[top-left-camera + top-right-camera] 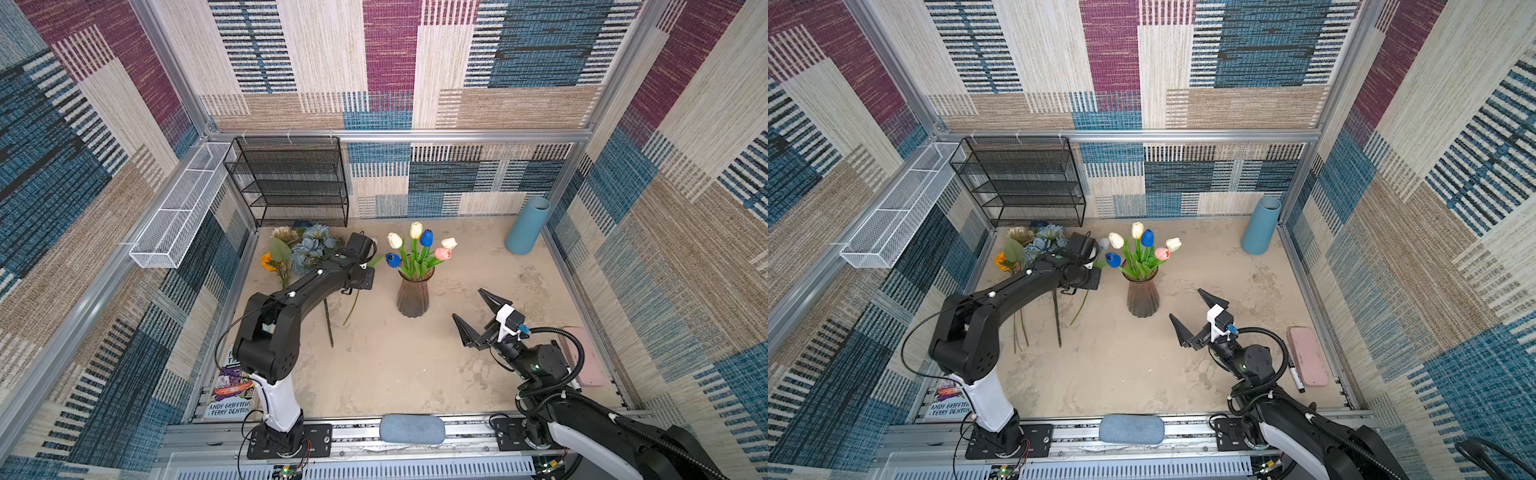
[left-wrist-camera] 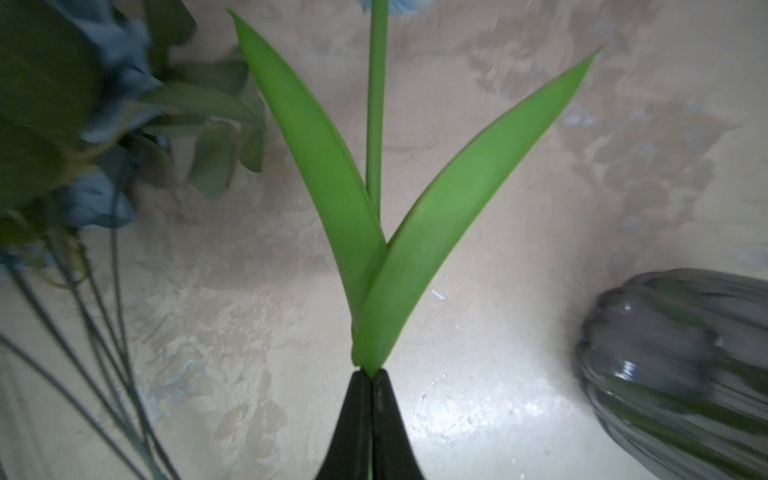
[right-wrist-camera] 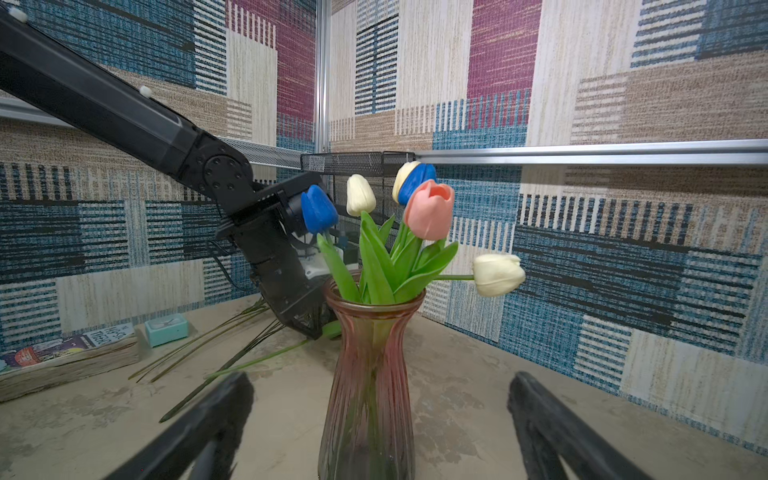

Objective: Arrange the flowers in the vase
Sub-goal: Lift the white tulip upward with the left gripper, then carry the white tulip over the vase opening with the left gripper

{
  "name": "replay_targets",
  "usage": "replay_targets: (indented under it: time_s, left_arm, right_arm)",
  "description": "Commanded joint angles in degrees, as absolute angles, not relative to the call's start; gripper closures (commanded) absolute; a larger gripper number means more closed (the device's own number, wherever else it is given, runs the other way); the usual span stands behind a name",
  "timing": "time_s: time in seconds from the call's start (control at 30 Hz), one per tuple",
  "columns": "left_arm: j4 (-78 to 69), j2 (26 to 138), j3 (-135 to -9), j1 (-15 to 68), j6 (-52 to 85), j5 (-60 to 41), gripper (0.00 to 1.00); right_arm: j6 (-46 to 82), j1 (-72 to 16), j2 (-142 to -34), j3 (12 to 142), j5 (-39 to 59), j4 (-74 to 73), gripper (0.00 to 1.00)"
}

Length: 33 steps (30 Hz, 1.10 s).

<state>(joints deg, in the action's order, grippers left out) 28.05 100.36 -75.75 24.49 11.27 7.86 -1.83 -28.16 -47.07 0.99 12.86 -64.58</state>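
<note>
A ribbed pinkish glass vase [image 1: 413,297] [image 1: 1142,296] stands mid-table with several tulips [image 1: 417,245] in it: white, yellow, blue and pink. In the left wrist view my left gripper [image 2: 371,376] is shut on the green stem of a tulip [image 2: 376,124], just below its two leaves; its pale bloom is cut off by the frame edge. The vase [image 2: 681,374] is close beside it. More flowers [image 1: 309,249] lie at the back left: a dusty-blue bunch, an orange bloom [image 1: 266,262] and a beige bloom [image 1: 284,235]. My right gripper [image 1: 468,304] [image 3: 380,380] stands open, facing the vase [image 3: 370,374], holding nothing.
A black mesh shelf [image 1: 291,183] and a white wire basket [image 1: 178,212] stand at the back left. A blue cylinder [image 1: 528,226] leans in the back right corner. A pink case [image 1: 582,357] lies right, a book [image 1: 230,386] front left, a grey-blue pad [image 1: 411,430] on the front rail.
</note>
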Motion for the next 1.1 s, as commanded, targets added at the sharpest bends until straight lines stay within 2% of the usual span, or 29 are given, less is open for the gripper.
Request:
replay_targets:
  time_s: [0.0, 0.2, 0.4, 0.5, 0.6, 0.87, 1.07]
  left_arm:
    - [17.6, 92.1, -69.7, 24.4, 13.9, 10.6, 1.0]
    - [0.4, 71.6, -54.4, 24.6, 12.9, 12.5, 1.0]
    - [-10.5, 54.4, -44.4, 24.7, 7.5, 5.8, 1.0]
    - [-16.6, 46.8, -40.2, 24.7, 5.6, 0.6, 1.0]
    - [-21.2, 41.8, -38.0, 24.8, 4.0, -10.0, 1.0]
    - [-26.8, 40.0, -39.6, 27.3, 7.8, -26.2, 1.0]
    - [-39.0, 51.4, -41.9, 36.4, 7.2, -24.1, 1.0]
  right_arm:
    - [-1.8, -28.2, -46.9, 0.9, 12.4, -65.3, 0.01]
    - [-1.6, -28.2, -47.2, 0.8, 12.6, -65.8, 0.01]
    - [-1.6, -28.2, -47.7, 0.9, 13.0, -66.0, 0.01]
    - [-1.5, -28.2, -48.0, 0.9, 13.1, -66.3, 0.01]
    - [-1.4, -28.2, -48.5, 0.9, 13.4, -66.7, 0.01]
    - [-1.4, -28.2, -47.0, 0.8, 14.0, -66.5, 0.01]
    - [-1.4, -28.2, -47.3, 0.7, 14.1, -66.5, 0.01]
